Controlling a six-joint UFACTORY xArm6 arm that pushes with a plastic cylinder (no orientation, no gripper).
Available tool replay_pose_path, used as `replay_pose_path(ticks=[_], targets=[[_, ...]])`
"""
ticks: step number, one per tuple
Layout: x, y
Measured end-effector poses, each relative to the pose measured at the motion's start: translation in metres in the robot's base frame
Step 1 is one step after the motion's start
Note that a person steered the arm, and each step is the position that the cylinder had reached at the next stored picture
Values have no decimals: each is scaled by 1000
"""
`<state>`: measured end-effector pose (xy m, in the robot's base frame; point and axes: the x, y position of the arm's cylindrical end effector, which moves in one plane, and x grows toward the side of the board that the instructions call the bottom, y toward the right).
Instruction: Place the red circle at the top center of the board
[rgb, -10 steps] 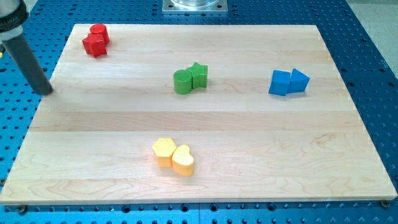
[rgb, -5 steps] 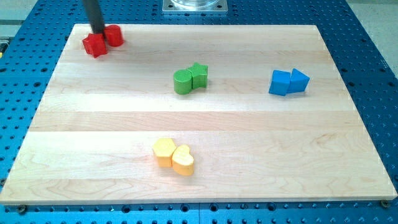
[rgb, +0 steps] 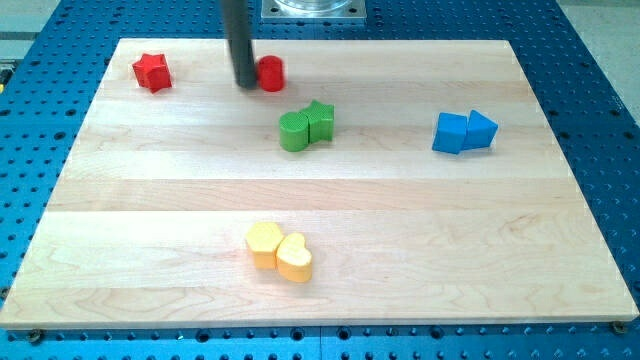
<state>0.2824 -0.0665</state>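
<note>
My tip (rgb: 245, 84) touches the red circle (rgb: 270, 73) at its nine o'clock side; no claw shows. The circle sits upright, round with no long axis, near the tabletop (rgb: 400, 230) top edge, at eleven o'clock of the green blocks (rgb: 305, 127).

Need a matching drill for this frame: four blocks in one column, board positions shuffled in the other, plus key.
Things:
1. red circle block
2. red star block
3. yellow heart block
4. blue triangle block

Places:
A. the view's right, touching a blue cube block
B. near the view's top-left corner, alone
C. the view's bottom centre, against a yellow hexagon-like block
D. near the view's top centre, just right of my tip

Pairs: 1-D, 2-B, 3-C, 4-A
</note>
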Motion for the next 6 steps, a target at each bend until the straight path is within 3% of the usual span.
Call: replay_pose_path(ticks=[1,2,3,5,6], targets=[[-4,66],[-16,87],[-36,66],[-20,165],[-42,97]])
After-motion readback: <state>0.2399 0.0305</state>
